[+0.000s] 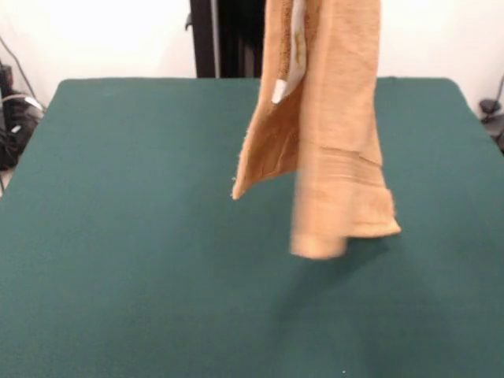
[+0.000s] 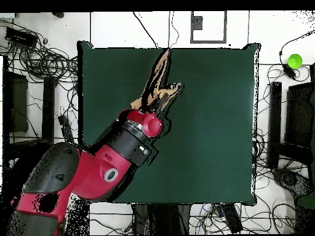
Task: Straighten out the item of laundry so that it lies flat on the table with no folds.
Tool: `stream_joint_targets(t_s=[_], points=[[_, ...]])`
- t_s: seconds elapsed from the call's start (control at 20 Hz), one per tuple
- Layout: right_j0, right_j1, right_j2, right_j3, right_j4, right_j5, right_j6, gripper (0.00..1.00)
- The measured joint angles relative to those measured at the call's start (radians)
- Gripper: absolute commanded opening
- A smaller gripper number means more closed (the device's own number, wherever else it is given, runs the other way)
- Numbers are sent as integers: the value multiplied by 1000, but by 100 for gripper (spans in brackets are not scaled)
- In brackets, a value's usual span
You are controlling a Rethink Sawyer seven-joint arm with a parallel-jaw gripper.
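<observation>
The item of laundry (image 1: 331, 142), an orange-tan towel, hangs in long vertical folds from above the top edge of the front view. Its small white label (image 1: 280, 90) shows near the upper left fold, and a woven band crosses near the bottom. The lowest corner (image 1: 319, 246) is blurred and casts a shadow on the dark green table (image 1: 118, 236). From overhead the towel (image 2: 161, 77) shows as a forked shape over the table's (image 2: 215, 123) far half, just left of centre. My gripper (image 2: 153, 106) reaches out beyond the red wrist, mostly hidden, and holds the towel's top.
The red and black arm (image 2: 104, 166) reaches in over the table's near-left corner in the overhead view. Cables and dark equipment (image 2: 37, 67) crowd the floor around the table. A green ball (image 2: 295, 60) lies off the table at the right.
</observation>
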Motion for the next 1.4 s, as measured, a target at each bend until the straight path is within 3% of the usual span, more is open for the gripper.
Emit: stream_joint_targets(t_s=[0.65,1.4], points=[[1,5,0,-13,-51,-124,0,0],[-12,-16,0,-11,-66,-129,0,0]])
